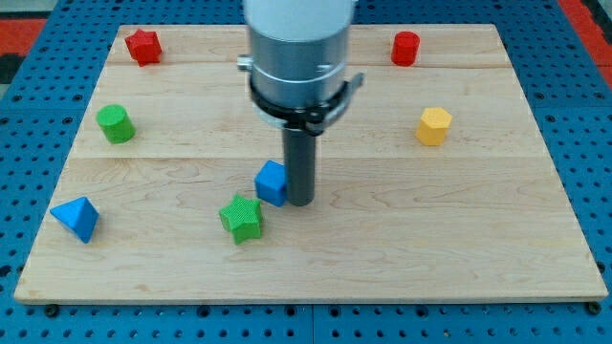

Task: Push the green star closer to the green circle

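- Arm's dark straight rod comes down from a grey cylinder at the view's top centre; no jaws on it, nothing to spread or pinch, just a plain rod.
- My tip (301, 202) sits on the pale wooden board (402, 248), just right of the small blue cube-ish block (272, 182), touching or nearly so; can't tell which.
- Green star-shaped block (241, 218) lies just below-left of the blue block, v. near it, approx. mid-board, tip up and to its right.
- Green round cylinder block (116, 124) stands well apart, toward the view's left & higher up.
- Blue triangular wedge block (76, 218) at lower left, near the board's edge.
- Red star-like block (143, 46) top left; red cylinder block (405, 48) top right.
- Yellow hexagonal block (433, 125) on the view's right, below the red cylinder.
- Board rests on a blue perforated table surface (29, 315).
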